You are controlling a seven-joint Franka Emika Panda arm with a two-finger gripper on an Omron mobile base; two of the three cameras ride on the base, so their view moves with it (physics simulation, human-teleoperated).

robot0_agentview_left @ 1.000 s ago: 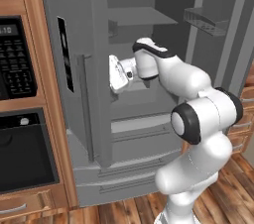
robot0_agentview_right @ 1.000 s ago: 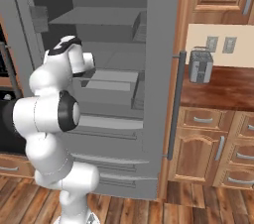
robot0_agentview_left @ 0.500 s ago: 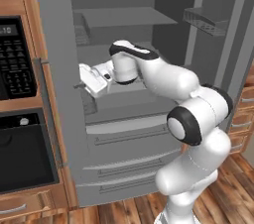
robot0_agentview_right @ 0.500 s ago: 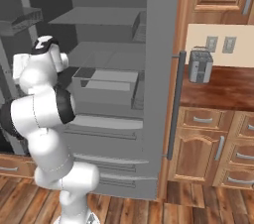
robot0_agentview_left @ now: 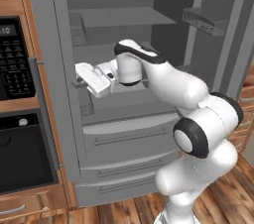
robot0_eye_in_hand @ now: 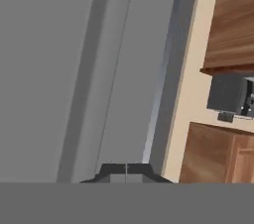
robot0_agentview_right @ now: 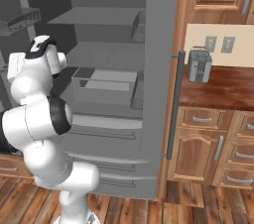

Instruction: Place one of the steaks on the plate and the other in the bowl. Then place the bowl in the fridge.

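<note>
The fridge (robot0_agentview_left: 124, 134) (robot0_agentview_right: 104, 119) stands with both doors swung wide, showing grey shelves, a crisper box and lower drawers. My gripper (robot0_agentview_left: 79, 71) reaches left across the opening and sits at the inner side of the left door (robot0_agentview_left: 57, 94), which I see edge-on. In the hand view the gripper (robot0_eye_in_hand: 126, 171) is shut with nothing between its tips, and a grey door panel lies right in front of it. The steaks, the plate and the bowl are out of view.
The right door (robot0_agentview_left: 223, 44) (robot0_agentview_right: 161, 69) carries wire bins and a long bar handle. A black microwave (robot0_agentview_left: 15, 64) and wall oven (robot0_agentview_left: 20, 153) sit in wood cabinetry at the left. A toaster (robot0_agentview_right: 198, 66) stands on the wooden counter (robot0_agentview_right: 223, 89) at the right.
My arm has swung left across the fridge opening. The left door has gone from partly open to wide open along with it. The gripper has stayed shut.
</note>
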